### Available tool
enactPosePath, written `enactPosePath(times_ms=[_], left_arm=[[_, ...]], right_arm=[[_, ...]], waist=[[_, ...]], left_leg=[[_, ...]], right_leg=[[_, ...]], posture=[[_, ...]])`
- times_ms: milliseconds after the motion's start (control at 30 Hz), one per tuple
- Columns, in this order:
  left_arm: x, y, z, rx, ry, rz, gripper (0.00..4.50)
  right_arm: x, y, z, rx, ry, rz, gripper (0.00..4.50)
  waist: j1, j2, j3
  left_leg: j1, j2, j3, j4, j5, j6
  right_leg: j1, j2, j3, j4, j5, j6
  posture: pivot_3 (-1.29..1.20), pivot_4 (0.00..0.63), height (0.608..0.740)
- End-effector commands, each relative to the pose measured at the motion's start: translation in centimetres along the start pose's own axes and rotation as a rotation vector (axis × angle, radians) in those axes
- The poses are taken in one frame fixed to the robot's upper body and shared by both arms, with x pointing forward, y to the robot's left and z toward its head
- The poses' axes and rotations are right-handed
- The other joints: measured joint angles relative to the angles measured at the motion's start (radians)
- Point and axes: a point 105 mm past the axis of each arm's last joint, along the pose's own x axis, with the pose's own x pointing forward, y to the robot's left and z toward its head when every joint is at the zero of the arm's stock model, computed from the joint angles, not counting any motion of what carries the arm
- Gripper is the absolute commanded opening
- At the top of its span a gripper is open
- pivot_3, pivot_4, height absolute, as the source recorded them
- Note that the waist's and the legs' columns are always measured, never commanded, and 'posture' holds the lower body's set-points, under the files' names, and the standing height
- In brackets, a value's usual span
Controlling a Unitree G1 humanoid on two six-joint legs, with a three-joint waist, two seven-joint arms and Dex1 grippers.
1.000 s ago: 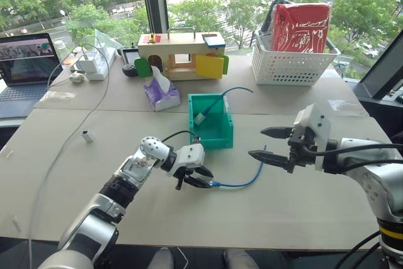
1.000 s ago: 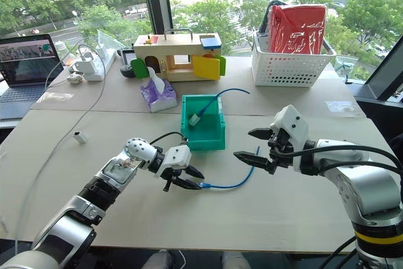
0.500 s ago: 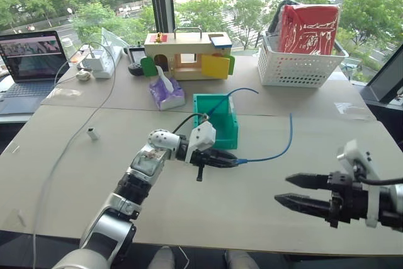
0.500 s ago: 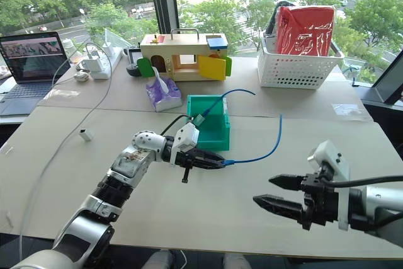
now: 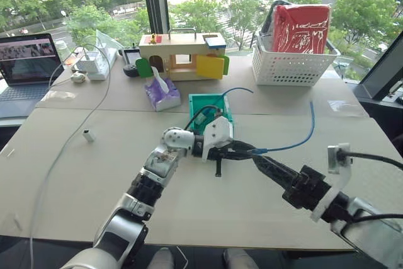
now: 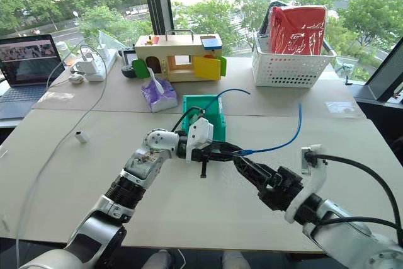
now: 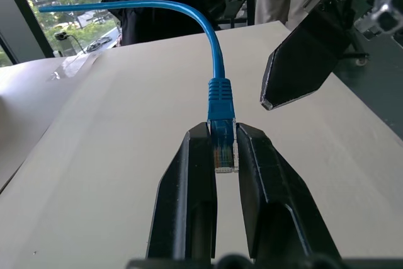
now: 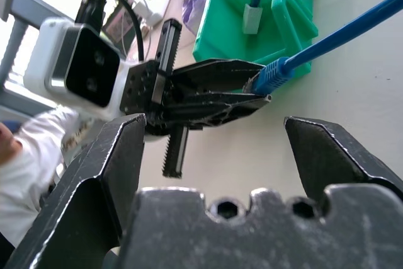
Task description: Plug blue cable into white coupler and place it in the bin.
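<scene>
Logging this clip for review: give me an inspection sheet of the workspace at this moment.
Surface: tan table, two boards butted together.
Job's things: blue cable lifted off the table by its plug; white coupler lying apart, unplugged; bin holds a second blue cable with a white block.
Clutter: tissue pack, wooden toy box, white basket with a red bag, laptop, power strip.
Grippers: left gripper shut on the cable plug; right gripper open, facing it.
Cables: grey cord across the table.
Surroundings: windows, trees outside.
</scene>
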Motion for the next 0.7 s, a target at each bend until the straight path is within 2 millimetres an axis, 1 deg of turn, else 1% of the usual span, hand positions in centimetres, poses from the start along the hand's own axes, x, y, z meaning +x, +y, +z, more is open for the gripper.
enactPosePath(times_ms=[33, 133, 300, 500, 667, 700], left_arm=[[0.1, -0.2, 0.9, 0.019, -0.030, -0.003, 0.08], [-0.1, -0.3, 0.6, 0.016, -0.021, 0.000, 0.08], [-0.3, -0.3, 0.6, 0.003, -0.018, -0.001, 0.08], [-0.2, -1.1, 0.7, -0.025, -0.020, -0.031, 0.08], [-0.2, -1.6, 0.7, -0.042, -0.017, -0.054, 0.08], [-0.2, -1.6, 0.7, -0.042, -0.015, -0.055, 0.08]], right_arm=[[0.4, -0.6, -0.2, 0.022, -0.049, -0.081, 4.08], [0.6, -1.0, -0.2, 0.051, -0.085, -0.113, 4.08], [0.9, -1.3, -0.3, 0.078, -0.120, -0.131, 4.08], [1.4, -1.4, -0.1, 0.094, -0.181, -0.148, 4.08], [1.5, -1.5, -0.1, 0.093, -0.198, -0.149, 4.08], [1.5, -1.5, 0.0, 0.094, -0.199, -0.150, 3.83]], waist=[[0.000, 0.000, 0.000], [0.000, 0.000, 0.000], [-0.001, 0.000, 0.000], [-0.002, 0.001, 0.000], [-0.002, 0.001, 0.000], [-0.002, 0.001, 0.000]], left_leg=[[0.000, 0.000, 0.000, 0.000, 0.000, 0.000], [0.000, 0.000, 0.000, -0.001, 0.000, 0.000], [0.000, 0.000, 0.000, -0.001, 0.000, 0.000], [0.000, 0.000, 0.000, -0.001, 0.000, 0.000], [0.001, 0.000, 0.000, -0.001, 0.000, 0.000], [0.001, 0.000, 0.000, -0.001, 0.000, 0.000]], right_leg=[[0.000, 0.000, 0.000, 0.000, 0.000, -0.001], [0.000, 0.000, 0.000, 0.000, 0.002, -0.004], [0.000, 0.000, 0.000, 0.000, 0.002, -0.004], [0.000, 0.000, 0.000, 0.000, 0.002, -0.004], [0.000, 0.000, 0.000, 0.000, 0.002, -0.005], [0.000, 0.000, 0.000, 0.000, 0.002, -0.005]], posture=[[0.00, 0.150, 0.740], [0.00, 0.150, 0.740], [0.00, 0.150, 0.740], [0.00, 0.150, 0.740], [0.00, 0.150, 0.740], [0.00, 0.150, 0.740]])
